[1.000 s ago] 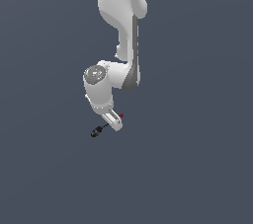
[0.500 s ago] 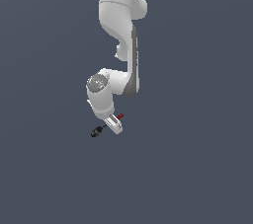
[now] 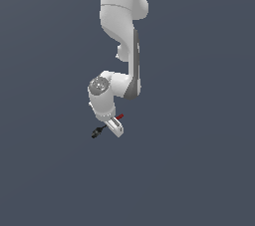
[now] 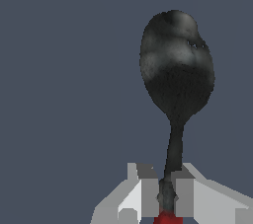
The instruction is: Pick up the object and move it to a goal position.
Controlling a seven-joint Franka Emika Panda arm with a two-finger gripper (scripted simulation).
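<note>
- The small slender spoon-like tool with a red handle, thin dark shaft and rounded black head (image 4: 177, 70) sits pinched in the white two-fingered gripper (image 4: 167, 193) of the white jointed robot arm (image 3: 119, 31); in the wrist view the two grey finger pads (image 4: 148, 191) press against the shaft from either side, just above the red handle, whose tip peeks out below them
- In the exterior view the tool (image 3: 95, 133) sticks out of the gripper (image 3: 113, 125) toward that view's left, black head outermost, while a bit of red handle shows on the far side of the fingers; whether it is off the flat dark grey-blue ground (image 3: 199, 170) cannot be told
- No goal marker is visible in either view, so how far the carry has to go cannot be judged
- Handling, as a judgement: the tool looks light and rigid, much slimmer than the hand; the shaft is narrow and smooth, so it may pivot or slip between the pads if swung fast
- The hold near the shaft-handle junction seems sensible; the head overhangs far, so slow, steady motion is advisable
</note>
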